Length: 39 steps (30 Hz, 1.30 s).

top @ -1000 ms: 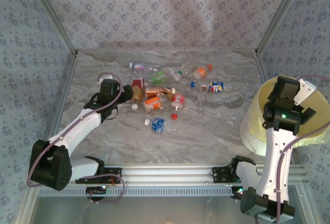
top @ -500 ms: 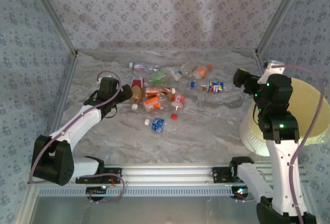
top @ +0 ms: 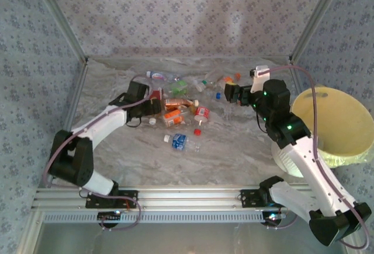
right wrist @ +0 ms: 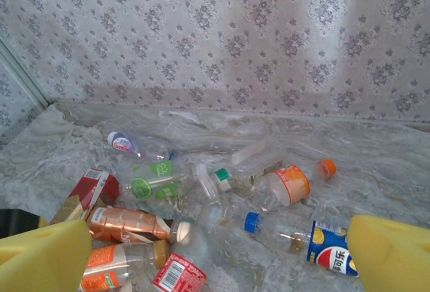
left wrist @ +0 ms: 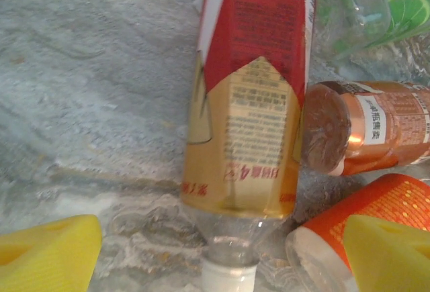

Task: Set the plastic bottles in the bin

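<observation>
1. On table (top: 245, 143), centre-far: bottles (top: 181, 105) lie in a loose pile, all on their sides. One blue-label bottle (top: 179, 141) lies apart, nearer the bases.
2. Bin (top: 342, 125) stands at table's right edge, well apart from pile.
3. L arm (top: 99, 128): elbow bent out at left, forearm stretched fwd-right and low, reaching pile's left edge.
4. L claw (top: 153, 105): spread wide. Wrist view has its yellow pads (left wrist: 47, 252) either side of the neck end of red-gold bottle (left wrist: 248, 104), neither touching it. Copper bottle (left wrist: 376, 127) touches its right side; orange bottle (left wrist: 349, 218) just below that.
5. R arm (top: 304, 155): rises from near-right base, leans fwd-left past bin, wrist high over pile's right side.
6. R claw (top: 231, 93): spread wide, nothing between pads, aimed across pile twd back wall. Pepsi bottle (right wrist: 326, 248) lies near one pad.
</observation>
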Each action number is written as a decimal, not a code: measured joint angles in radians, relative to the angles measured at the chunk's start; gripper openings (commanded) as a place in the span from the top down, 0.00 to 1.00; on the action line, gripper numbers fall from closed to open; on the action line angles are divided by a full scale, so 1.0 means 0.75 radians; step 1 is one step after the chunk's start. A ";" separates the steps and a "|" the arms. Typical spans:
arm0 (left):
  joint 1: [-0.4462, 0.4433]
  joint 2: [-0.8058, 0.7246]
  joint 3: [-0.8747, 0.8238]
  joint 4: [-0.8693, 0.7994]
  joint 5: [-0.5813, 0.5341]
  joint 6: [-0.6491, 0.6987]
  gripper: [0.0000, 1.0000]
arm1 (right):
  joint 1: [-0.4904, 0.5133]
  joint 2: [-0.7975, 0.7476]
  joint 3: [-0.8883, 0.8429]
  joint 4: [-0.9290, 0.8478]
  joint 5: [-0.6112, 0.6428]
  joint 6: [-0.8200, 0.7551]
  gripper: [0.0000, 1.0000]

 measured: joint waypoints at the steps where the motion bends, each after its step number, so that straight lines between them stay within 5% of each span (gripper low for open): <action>1: -0.007 0.030 0.022 -0.005 -0.003 0.013 0.07 | 0.006 0.004 -0.002 0.009 0.008 -0.001 0.00; 22: -0.025 0.454 0.258 -0.035 -0.079 0.159 0.21 | 0.020 -0.014 -0.026 0.027 0.129 -0.016 0.00; 25: -0.025 0.456 0.258 -0.030 -0.079 0.181 0.29 | 0.023 -0.014 -0.031 0.027 0.136 -0.015 0.00; 39: -0.017 0.195 0.111 0.045 -0.058 0.274 0.38 | 0.062 0.027 -0.107 0.058 0.144 0.103 0.00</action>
